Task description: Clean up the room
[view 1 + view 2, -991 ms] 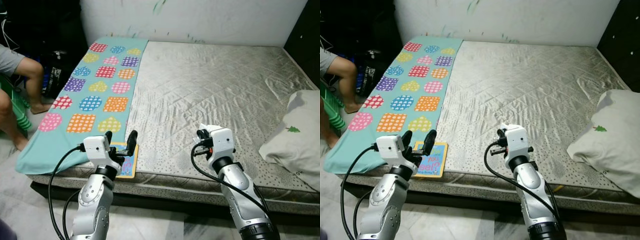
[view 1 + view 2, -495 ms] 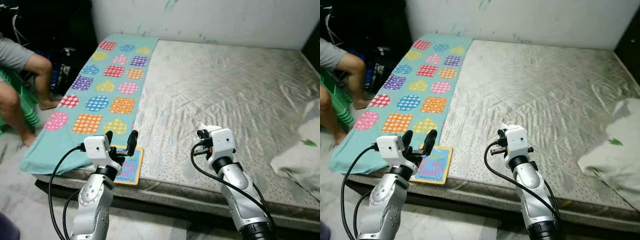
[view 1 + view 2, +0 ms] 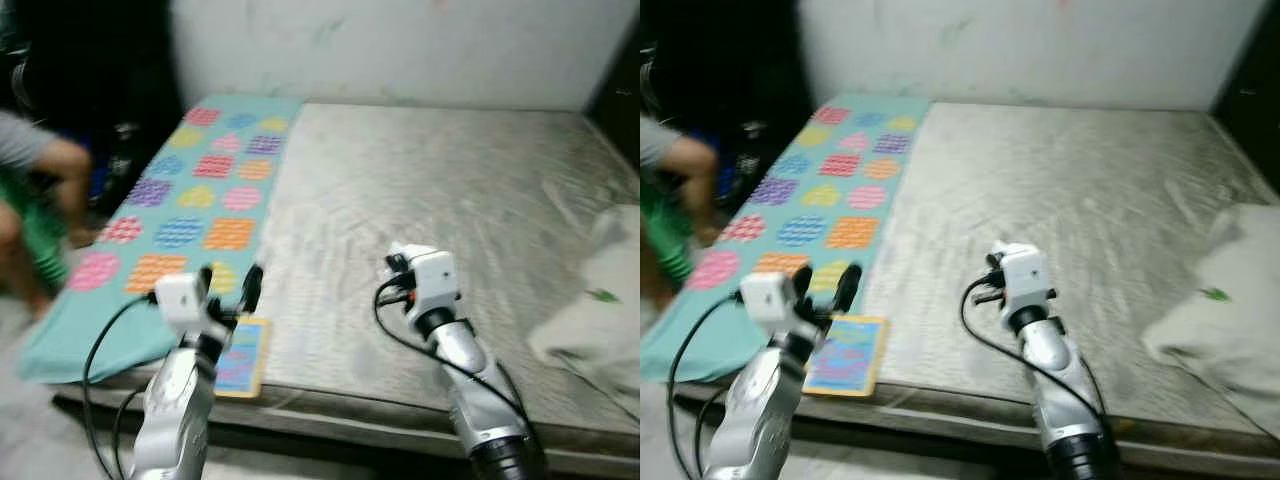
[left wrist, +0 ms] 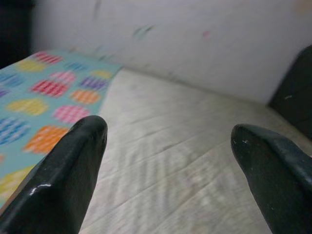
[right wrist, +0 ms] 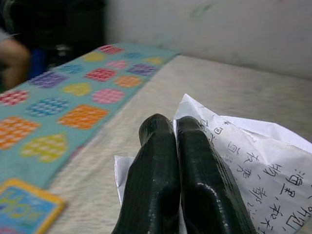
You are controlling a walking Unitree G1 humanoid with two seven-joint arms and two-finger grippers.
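Your right gripper (image 5: 176, 141) pinches a crumpled paper (image 5: 248, 151) above the mattress (image 3: 450, 190): light, limp, tear-prone, so hold its bunched middle. Left gripper (image 4: 168, 141), fingers spread, hovers empty.

Handwritten Chinese characters cover a crumpled white paper (image 5: 253, 151); large letters on a colourful book (image 5: 22, 209) are too blurred to read.

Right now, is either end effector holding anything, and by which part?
The right end effector is shut on a crumpled sheet of paper with handwriting, pinched at its near edge. The left end effector is open and holds nothing.
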